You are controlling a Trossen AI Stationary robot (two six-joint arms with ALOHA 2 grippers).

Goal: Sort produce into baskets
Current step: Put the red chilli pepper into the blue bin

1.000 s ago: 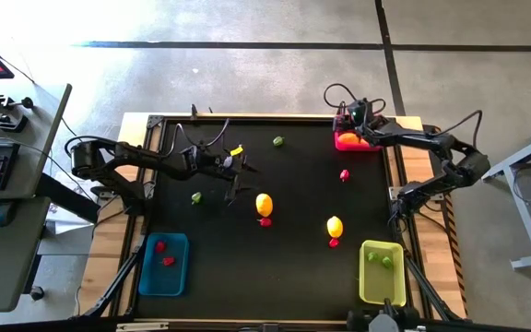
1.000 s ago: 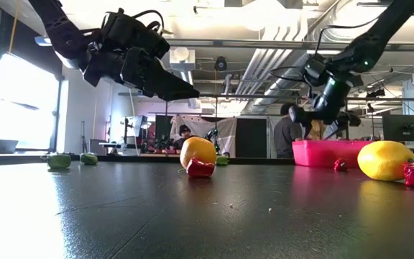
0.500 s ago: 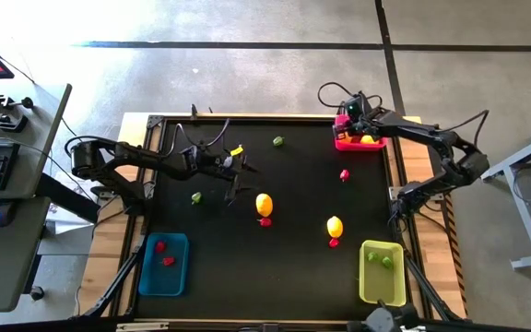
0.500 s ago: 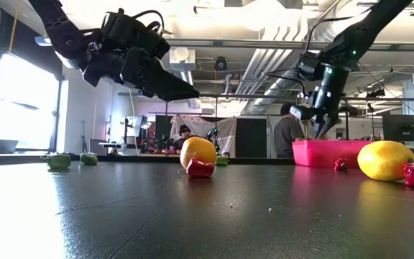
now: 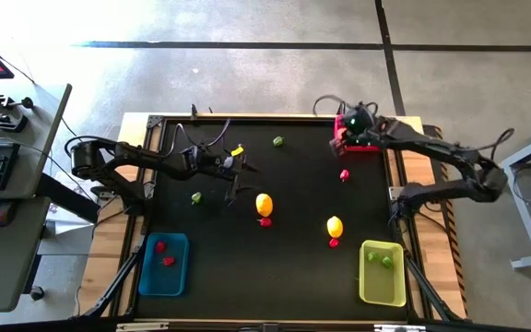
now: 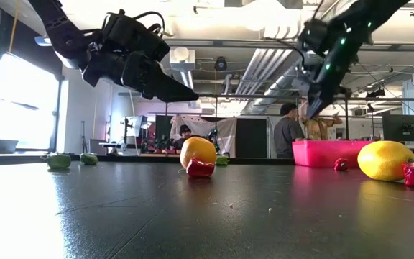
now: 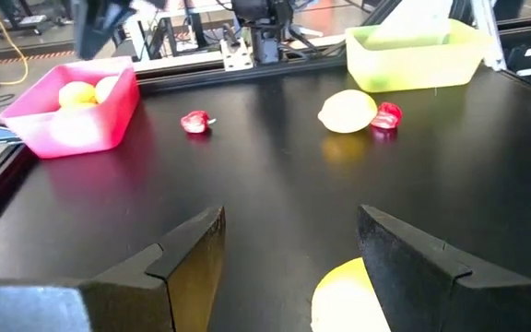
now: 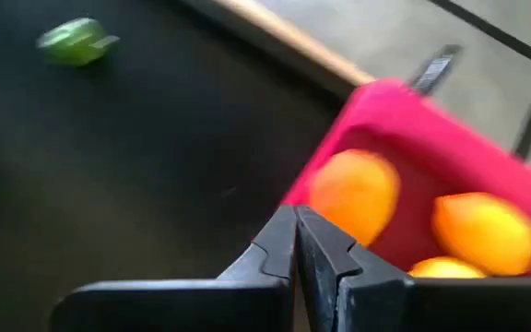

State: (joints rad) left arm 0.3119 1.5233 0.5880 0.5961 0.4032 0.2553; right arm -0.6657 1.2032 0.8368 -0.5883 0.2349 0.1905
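Three baskets stand at the tabletop's edges: a blue basket (image 5: 163, 264) at the near left corner with two red pieces, a yellow-green basket (image 5: 382, 272) at the near right corner with two green ones, a pink basket (image 5: 359, 143) at the far right corner with three yellow-orange fruits. Loose on the tabletop lie two lemons (image 5: 264, 204), three red pieces (image 5: 344, 174) and two green pieces (image 5: 196, 197). The left gripper (image 5: 240, 170) hovers left of centre, fingers apart. The right gripper (image 8: 295, 242) hangs over the pink basket's edge, fingers together and empty.
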